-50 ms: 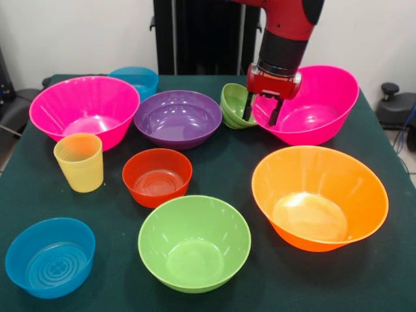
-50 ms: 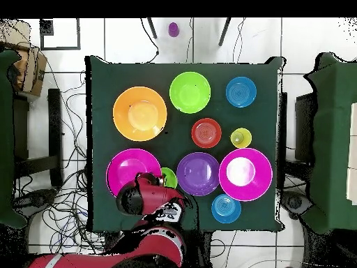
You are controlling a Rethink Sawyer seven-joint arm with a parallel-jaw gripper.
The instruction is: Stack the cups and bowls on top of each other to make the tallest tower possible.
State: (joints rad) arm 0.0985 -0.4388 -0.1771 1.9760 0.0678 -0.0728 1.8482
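From the front, we see the gripper (image 1: 262,111) hanging over the near rim of a pink bowl (image 1: 322,107) at two o'clock on the green table (image 1: 214,170), its two fingers apart and holding nothing. A small green bowl (image 1: 234,104) lies tilted just beside it. The yellow cup (image 1: 79,162) stands upright at nine o'clock, near the red bowl (image 1: 157,177). No tower stands.

From overhead, we see the table on a white tiled floor (image 2: 307,36) strewn with cables (image 2: 66,112), another green table at three o'clock. The arm (image 2: 150,209) partly hides the gripper.
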